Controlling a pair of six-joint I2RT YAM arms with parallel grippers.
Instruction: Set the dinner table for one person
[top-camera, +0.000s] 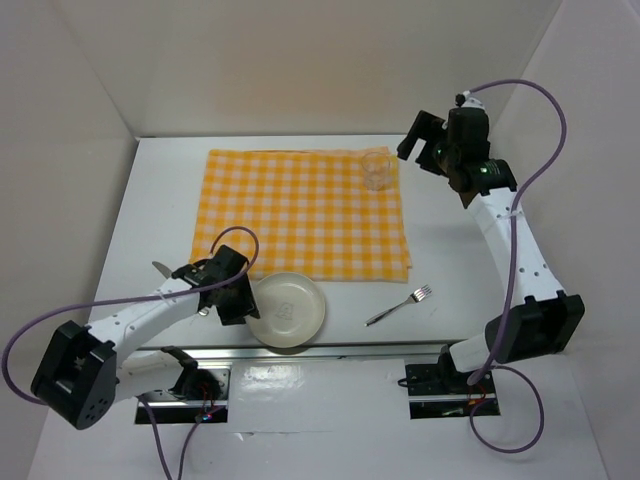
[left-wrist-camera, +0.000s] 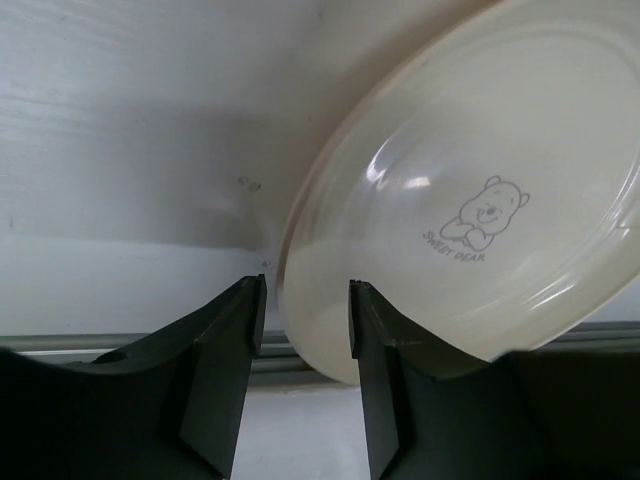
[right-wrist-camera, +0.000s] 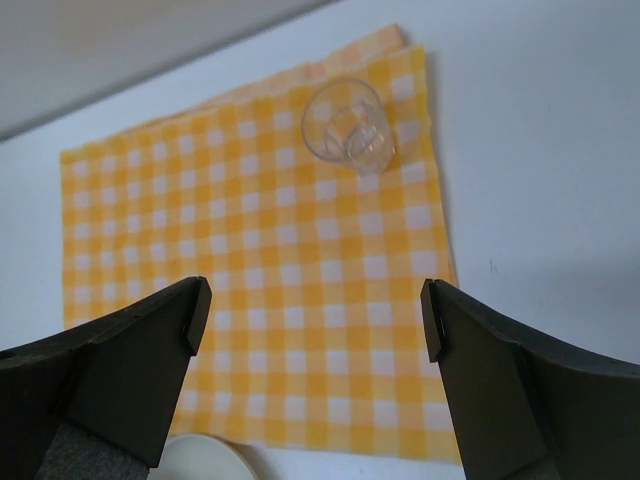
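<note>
A cream plate (top-camera: 290, 310) with a bear print (left-wrist-camera: 480, 180) lies on the white dinner table (top-camera: 455, 230), just in front of the yellow-and-white checked cloth (top-camera: 300, 210). My left gripper (top-camera: 243, 298) is open at the plate's left rim. In the left wrist view (left-wrist-camera: 307, 310) one finger is outside the rim and the other over the plate's inside, with a gap still showing. A clear glass (top-camera: 376, 170) stands on the cloth's far right corner (right-wrist-camera: 350, 125). A metal fork (top-camera: 398, 305) lies right of the plate. My right gripper (top-camera: 417, 137) is open and empty, raised above the cloth (right-wrist-camera: 315, 320).
A metal rail (top-camera: 340, 350) runs along the table's near edge, just in front of the plate. A metal utensil (top-camera: 160, 268) lies partly hidden under my left arm. White walls close in the table at the left, back and right.
</note>
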